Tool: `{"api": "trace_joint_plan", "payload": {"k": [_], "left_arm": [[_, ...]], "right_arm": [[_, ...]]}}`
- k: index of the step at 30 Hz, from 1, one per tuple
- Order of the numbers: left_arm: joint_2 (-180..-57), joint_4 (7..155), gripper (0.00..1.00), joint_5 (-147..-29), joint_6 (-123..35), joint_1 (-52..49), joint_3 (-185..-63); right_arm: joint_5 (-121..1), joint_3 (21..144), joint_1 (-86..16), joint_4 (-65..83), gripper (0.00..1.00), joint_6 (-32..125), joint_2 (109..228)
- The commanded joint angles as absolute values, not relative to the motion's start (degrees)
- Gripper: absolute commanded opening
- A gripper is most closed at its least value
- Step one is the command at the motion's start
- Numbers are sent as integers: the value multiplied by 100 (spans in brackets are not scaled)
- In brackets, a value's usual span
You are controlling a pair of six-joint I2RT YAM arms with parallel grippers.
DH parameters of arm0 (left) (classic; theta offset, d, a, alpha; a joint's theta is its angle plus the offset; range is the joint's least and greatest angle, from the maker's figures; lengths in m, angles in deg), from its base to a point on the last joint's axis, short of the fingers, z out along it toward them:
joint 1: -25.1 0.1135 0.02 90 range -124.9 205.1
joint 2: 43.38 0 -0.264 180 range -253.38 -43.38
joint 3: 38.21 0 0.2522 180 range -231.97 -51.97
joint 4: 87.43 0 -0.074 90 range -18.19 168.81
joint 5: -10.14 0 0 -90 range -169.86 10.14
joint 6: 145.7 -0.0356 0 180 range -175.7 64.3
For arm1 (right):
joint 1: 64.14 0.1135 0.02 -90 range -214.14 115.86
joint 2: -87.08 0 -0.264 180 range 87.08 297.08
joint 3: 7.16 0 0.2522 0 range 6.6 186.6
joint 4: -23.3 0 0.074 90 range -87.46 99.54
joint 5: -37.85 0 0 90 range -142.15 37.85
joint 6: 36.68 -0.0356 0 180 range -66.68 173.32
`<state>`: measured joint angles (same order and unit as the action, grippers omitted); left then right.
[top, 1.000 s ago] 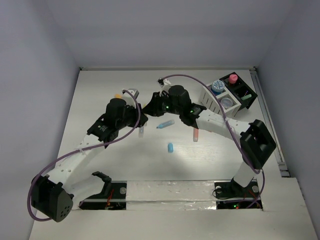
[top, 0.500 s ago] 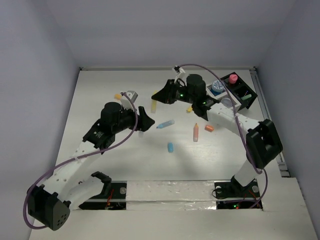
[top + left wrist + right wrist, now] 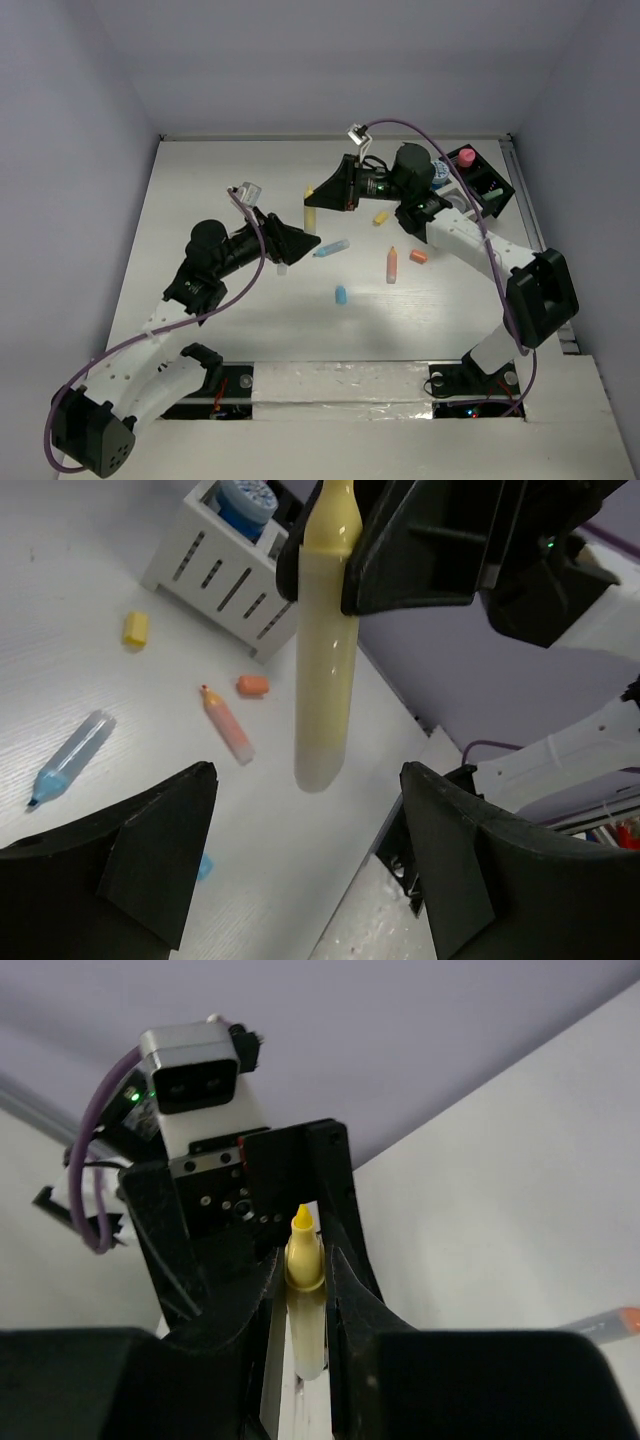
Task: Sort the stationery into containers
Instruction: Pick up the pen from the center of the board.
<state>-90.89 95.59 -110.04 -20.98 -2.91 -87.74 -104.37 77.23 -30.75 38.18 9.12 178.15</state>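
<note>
Stationery [image 3: 392, 265] mostly loose at frame center, pink jar [image 3: 466, 157] in organizer [image 3: 490, 190] upper right; right gripper [image 3: 318, 194] clamps yellow marker [image 3: 311, 214], left gripper [image 3: 308, 780] spread wide.

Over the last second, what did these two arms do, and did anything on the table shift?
The right gripper pulled back toward the organizer, carrying a yellow marker clamped in it. The left arm raised its gripper; the left gripper is open and points at the marker. The blue marker, orange marker and blue capsule lie where they were.
</note>
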Motion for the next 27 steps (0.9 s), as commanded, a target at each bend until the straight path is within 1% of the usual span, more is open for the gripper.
{"api": "trace_joint_plan", "payload": {"k": [1, 2, 4, 5, 8, 10, 15, 17, 19, 20, 21, 23, 24, 25, 27], "left_arm": [[-9110, 10763, 70, -11335, -1624, -302, -8739], [-9128, 10834, 69, -11378, -1589, -302, -8748], [-9224, 10966, 58, -11414, -1536, -302, -8792], [-9242, 11001, 56, -11414, -1527, -302, -8792], [-9383, 11247, 54, -11545, -1422, -302, -8774], [-9453, 11379, 51, -11572, -1360, -302, -8774], [-9603, 11511, 49, -11809, -1298, -302, -8801], [-9655, 11502, 47, -11871, -1281, -302, -8792], [-9664, 11494, 42, -11897, -1289, -302, -8757], [-9664, 11494, 38, -11906, -1289, -302, -8757], [-9656, 11476, 29, -11915, -1289, -302, -8748], [-9647, 11415, 19, -11924, -1316, -302, -8774], [-9638, 11336, 6, -11924, -1368, -302, -8792], [-9603, 11266, 0, -11906, -1421, -302, -8827], [-9542, 10960, 0, -11731, -1570, -302, -8906]], "right_arm": [[-10971, 7612, -3100, 4627, 0, 464, 17515], [-10972, 7595, -3100, 4671, 0, 420, 17515], [-11033, 7533, -3100, 4873, 0, 271, 17533], [-11068, 7507, -3100, 4970, 0, 200, 17559], [-11182, 7445, -3100, 5339, 0, -107, 17664], [-11253, 7401, -3100, 5732, 0, -396, 17743], [-11200, 7427, -3100, 5858, 0, -495, 17902], [-11174, 7462, -3100, 5902, 0, -539, 17937], [-11156, 7498, -3100, 6007, 0, -600, 17981], [-11156, 7515, -3100, 6008, 0, -609, 17990], [-11156, 7533, -3100, 6008, 0, -609, 18016], [-11156, 7542, -3100, 5999, 0, -592, 18016], [-11113, 7550, -3100, 5964, 0, -565, 18016], [-11086, 7559, -3100, 5842, 0, -487, 18007], [-11060, 7542, -3100, 5710, 0, -416, 18007]]}}
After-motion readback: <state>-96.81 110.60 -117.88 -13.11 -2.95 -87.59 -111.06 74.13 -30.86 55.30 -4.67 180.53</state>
